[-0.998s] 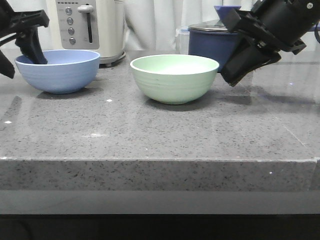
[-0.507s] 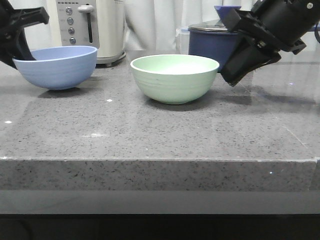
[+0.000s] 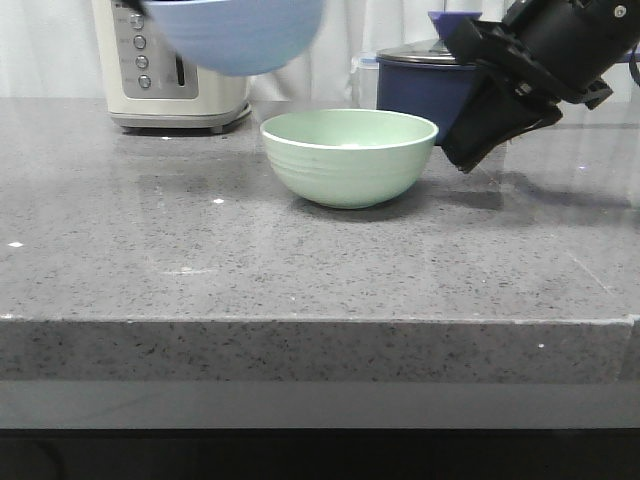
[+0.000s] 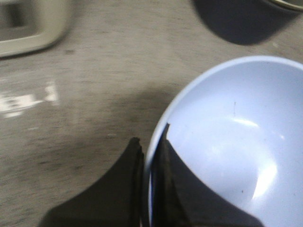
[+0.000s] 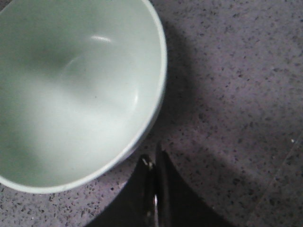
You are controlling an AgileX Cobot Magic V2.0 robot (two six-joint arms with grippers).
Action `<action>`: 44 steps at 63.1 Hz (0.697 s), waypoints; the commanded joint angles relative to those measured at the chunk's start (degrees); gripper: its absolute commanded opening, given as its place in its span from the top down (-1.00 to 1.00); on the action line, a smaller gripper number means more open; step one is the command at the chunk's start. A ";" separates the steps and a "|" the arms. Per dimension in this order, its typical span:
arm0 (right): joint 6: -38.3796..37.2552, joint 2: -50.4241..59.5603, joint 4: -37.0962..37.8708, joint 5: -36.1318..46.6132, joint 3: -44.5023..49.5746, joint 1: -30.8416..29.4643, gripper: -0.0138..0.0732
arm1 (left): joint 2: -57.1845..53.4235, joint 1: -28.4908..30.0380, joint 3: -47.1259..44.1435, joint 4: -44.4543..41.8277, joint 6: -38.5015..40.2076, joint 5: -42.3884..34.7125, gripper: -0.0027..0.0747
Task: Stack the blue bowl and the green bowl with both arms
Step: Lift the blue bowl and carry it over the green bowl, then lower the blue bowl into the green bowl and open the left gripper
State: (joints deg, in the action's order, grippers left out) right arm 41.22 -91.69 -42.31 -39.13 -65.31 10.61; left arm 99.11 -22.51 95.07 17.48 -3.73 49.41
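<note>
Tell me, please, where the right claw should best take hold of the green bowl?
Probably the rim of the green bowl on its right side, nearest the right claw, one finger inside and one outside. The bowl sits upright and open, and its thin rim suits a pinch.

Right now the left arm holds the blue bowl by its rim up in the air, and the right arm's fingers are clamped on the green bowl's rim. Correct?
Not quite. The right wrist view shows the right gripper closed on nothing beside the green bowl, apart from its rim. The rest holds: the left gripper pinches the rim of the raised blue bowl.
</note>
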 commanded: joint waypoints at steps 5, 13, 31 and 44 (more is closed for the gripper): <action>0.56 2.21 -2.16 1.30 -1.39 -0.14 0.83 | 1.37 -5.22 5.85 1.27 -0.13 -0.85 0.98; 0.56 2.21 -2.16 1.30 -1.39 -0.14 0.83 | 3.91 -8.00 7.35 0.71 -0.13 -0.94 0.98; 0.56 2.21 -2.16 1.30 -1.39 -0.14 0.83 | 6.37 -8.89 7.76 0.29 -0.13 -0.86 0.98; 0.56 2.21 -2.16 1.30 -1.39 -0.14 0.83 | 6.37 -8.89 7.76 0.19 -0.85 -0.26 0.98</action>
State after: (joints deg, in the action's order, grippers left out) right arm 41.22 -91.69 -42.31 -39.13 -65.31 10.61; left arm 108.52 -31.05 100.83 16.27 -3.99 51.35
